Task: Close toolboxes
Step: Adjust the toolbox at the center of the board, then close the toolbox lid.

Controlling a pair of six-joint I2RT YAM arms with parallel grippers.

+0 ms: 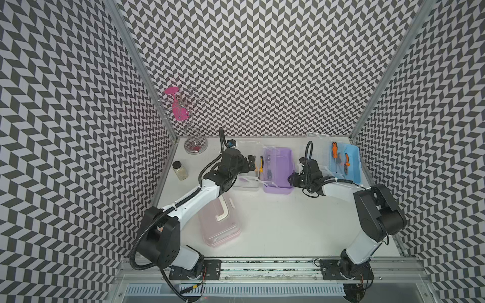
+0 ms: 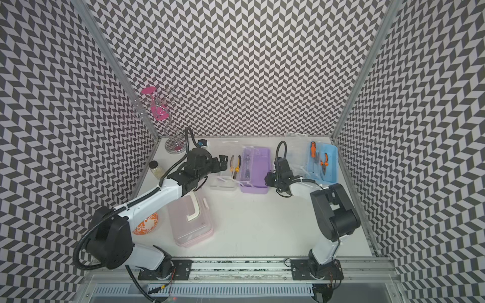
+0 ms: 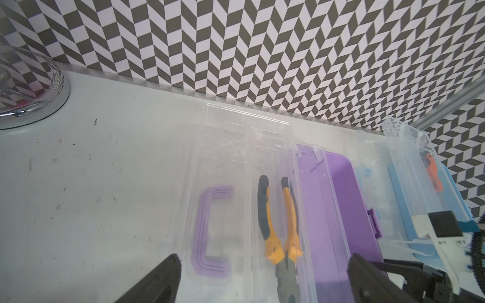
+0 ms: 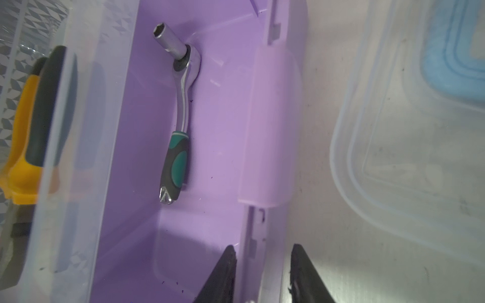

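At the back of the table [image 1: 275, 223]: purple toolbox [image 1: 282, 162] open, its clear lid [image 3: 223, 162] lying flat beside the base; blue toolbox [image 1: 351, 170] also open; pink toolbox [image 1: 220, 225] nearer the front, lid down.
Handling: light, stiff, slick plastic; the lid's free long edge looks the best hold.
Left fingers [image 3: 165, 278]: wide apart above the clear lid.
Right fingers [image 4: 223, 275]: narrow, astride the purple wall; grip unclear.
In the way: pliers [image 3: 278, 223] apparently on the lid; ratchet [image 4: 178, 126] inside the base; jar [image 1: 180, 170] well apart.
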